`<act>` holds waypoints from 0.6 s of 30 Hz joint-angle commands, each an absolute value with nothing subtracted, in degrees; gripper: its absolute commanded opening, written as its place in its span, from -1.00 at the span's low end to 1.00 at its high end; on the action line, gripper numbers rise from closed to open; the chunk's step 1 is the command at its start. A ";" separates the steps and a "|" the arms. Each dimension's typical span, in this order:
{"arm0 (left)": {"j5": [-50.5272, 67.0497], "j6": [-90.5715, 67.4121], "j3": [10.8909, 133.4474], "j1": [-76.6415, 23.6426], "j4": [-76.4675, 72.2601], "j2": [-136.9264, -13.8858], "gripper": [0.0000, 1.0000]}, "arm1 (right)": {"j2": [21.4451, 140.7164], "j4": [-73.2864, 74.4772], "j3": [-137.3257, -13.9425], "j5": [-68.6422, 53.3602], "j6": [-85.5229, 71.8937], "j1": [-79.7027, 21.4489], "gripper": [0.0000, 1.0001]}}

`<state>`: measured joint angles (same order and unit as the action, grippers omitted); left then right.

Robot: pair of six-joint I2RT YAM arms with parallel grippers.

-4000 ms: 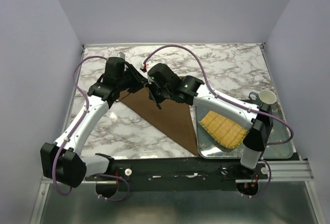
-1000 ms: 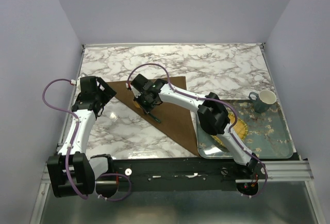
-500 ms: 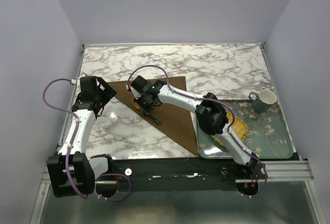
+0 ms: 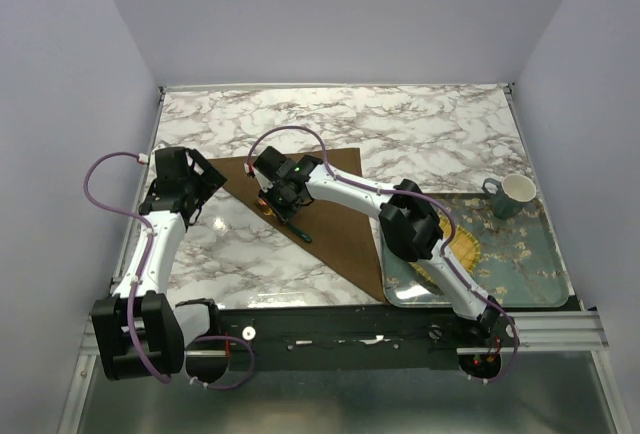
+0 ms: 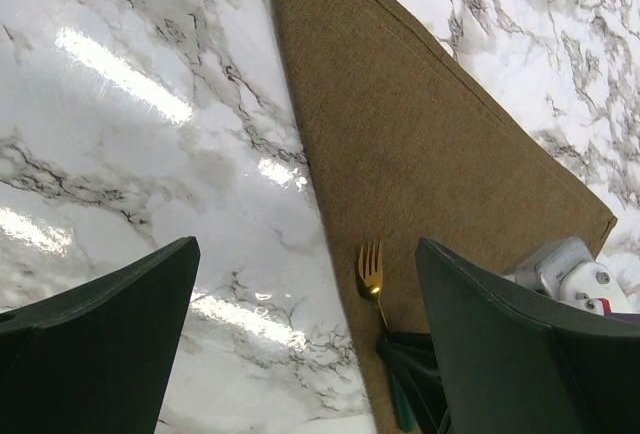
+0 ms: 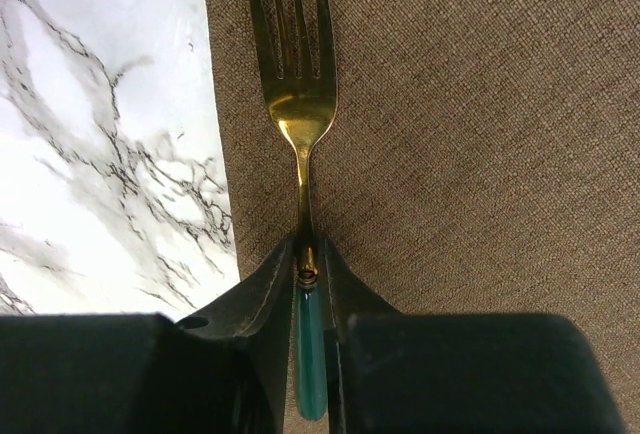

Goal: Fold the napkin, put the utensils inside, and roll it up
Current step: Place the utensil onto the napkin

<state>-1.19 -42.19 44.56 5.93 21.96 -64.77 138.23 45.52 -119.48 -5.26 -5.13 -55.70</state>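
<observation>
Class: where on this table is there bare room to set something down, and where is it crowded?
Free: far marble beyond the napkin; marble between the left arm and napkin's slanted edge; the tray's right half by the mug. Crowded: napkin's left part, where the right gripper holds the fork.

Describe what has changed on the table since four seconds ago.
The left claw drew back leftward and hangs open. The right claw reached across and now grips the fork over the napkin's diagonal edge. The napkin and mug stayed put.
</observation>
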 commanded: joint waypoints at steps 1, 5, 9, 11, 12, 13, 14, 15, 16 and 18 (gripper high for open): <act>0.00 -41.84 46.58 6.42 20.92 -65.30 0.97 | 139.92 45.00 -119.18 -5.71 -6.33 -55.81 -0.50; 1.48 -41.22 46.85 6.50 20.66 -66.18 0.97 | 139.75 45.09 -119.27 -5.63 -6.94 -55.81 -0.43; 4.47 -42.54 47.55 7.29 16.81 -69.69 0.97 | 139.13 48.77 -124.53 -4.83 -7.91 -55.81 -0.32; 6.06 -42.54 48.33 7.64 15.56 -73.62 0.97 | 138.34 50.45 -126.64 -4.57 -8.17 -55.64 -0.26; 7.11 -41.84 49.12 8.34 14.60 -74.78 0.97 | 136.77 50.54 -126.65 -4.40 -8.52 -55.63 -0.22; 7.21 -41.31 49.13 8.61 13.89 -75.75 0.97 | 135.97 50.36 -126.48 -4.39 -8.61 -55.29 -0.18; 7.47 -40.79 49.04 9.31 13.02 -76.98 0.97 | 135.01 50.19 -125.78 -4.83 -8.70 -55.02 -0.11; 9.65 -40.17 48.78 10.10 10.83 -77.43 0.97 | 133.09 50.19 -125.25 -5.18 -9.14 -54.76 -0.07; 11.32 -39.99 48.78 12.46 10.11 -78.30 0.97 | 132.20 49.84 -124.72 -5.62 -9.31 -54.06 -0.04; 15.10 -40.34 49.74 14.84 10.46 -81.81 0.96 | 129.91 49.48 -122.01 -6.76 -9.40 -53.62 -0.02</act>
<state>6.92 -41.41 47.99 9.69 14.59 -77.69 136.49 48.56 -124.53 -5.30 -8.16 -54.98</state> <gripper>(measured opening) 0.985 0.476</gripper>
